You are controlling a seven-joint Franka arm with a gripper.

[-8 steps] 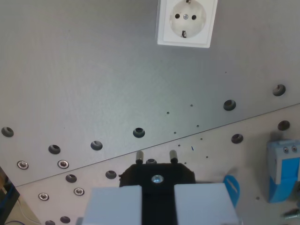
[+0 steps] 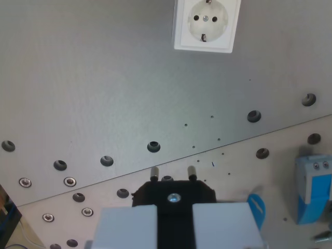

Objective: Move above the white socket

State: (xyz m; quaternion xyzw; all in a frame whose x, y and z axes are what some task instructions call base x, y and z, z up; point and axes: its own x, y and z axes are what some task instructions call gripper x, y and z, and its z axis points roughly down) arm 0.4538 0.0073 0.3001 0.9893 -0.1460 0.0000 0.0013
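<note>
The white socket (image 2: 206, 24) sits on the grey metal plate (image 2: 104, 93) at the top edge of the wrist view, a little right of centre; its top is cut off by the frame. My gripper (image 2: 174, 228) is at the bottom centre, far below the socket in the picture. Its two pale fingers (image 2: 124, 225) are shut on a black plug (image 2: 174, 194), whose two pins point up the picture toward the socket.
A row of bolt holes (image 2: 153, 147) runs across the plate along a seam. A blue and white box (image 2: 313, 188) stands at the wrist view's right edge, with a blue part (image 2: 256, 208) beside the gripper. Several screws (image 2: 69, 181) are at lower left.
</note>
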